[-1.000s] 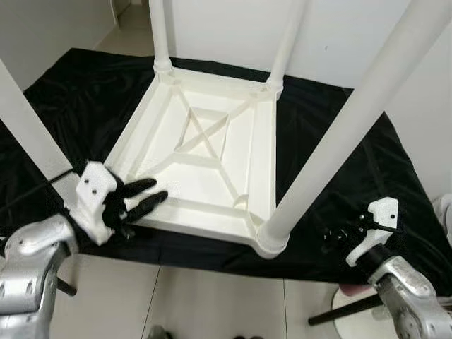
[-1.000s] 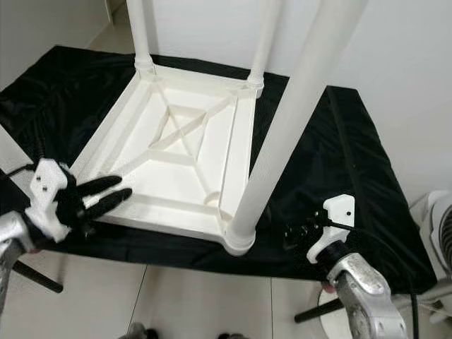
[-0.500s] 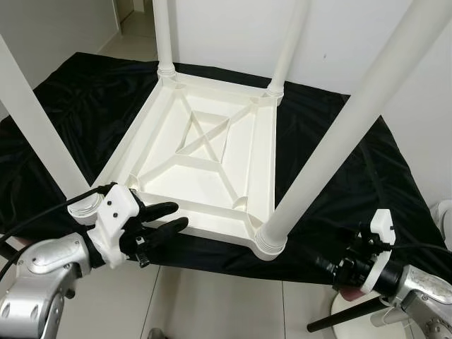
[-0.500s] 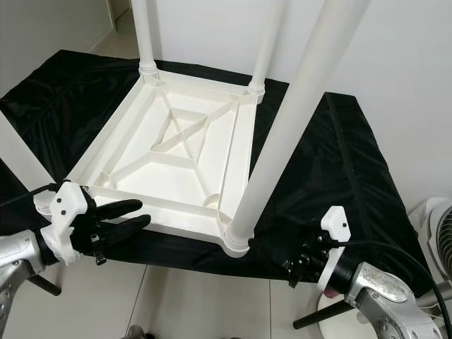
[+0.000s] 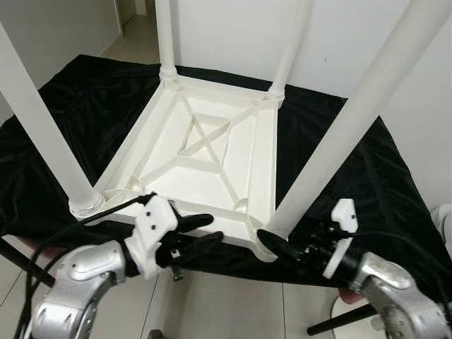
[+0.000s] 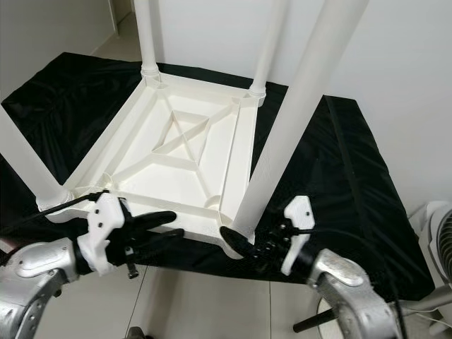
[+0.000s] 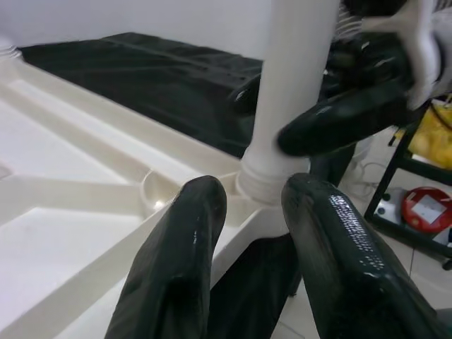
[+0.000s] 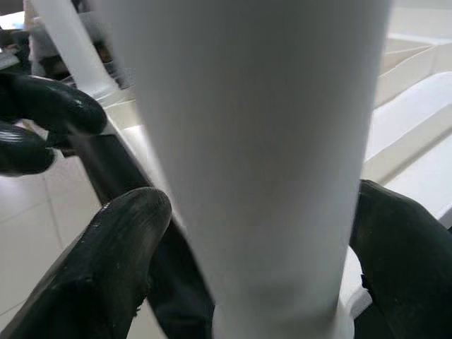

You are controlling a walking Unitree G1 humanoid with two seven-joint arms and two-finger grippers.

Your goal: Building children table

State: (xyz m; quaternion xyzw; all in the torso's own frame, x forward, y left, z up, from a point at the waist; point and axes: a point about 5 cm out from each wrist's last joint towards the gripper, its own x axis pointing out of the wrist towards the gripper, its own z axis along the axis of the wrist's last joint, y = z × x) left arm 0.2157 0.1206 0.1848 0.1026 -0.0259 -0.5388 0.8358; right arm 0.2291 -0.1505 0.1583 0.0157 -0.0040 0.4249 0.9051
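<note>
Right gripper (image 6: pixel 244 247) astride table leg (image 6: pixel 282 141) — unclamped

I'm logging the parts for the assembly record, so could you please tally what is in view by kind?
White table legs: 4, for example the near right one
White tabletop, upside down: 1
Black cloth beneath it: 1
Grippers: 2, the left gripper and the right gripper
Total: 8

Looks like a home room: pale tiled floor (image 5: pixel 212 296), plain white walls (image 5: pixel 233 35), black cloth (image 5: pixel 92 92) spread on a table, doorway to another room at the back.
</note>
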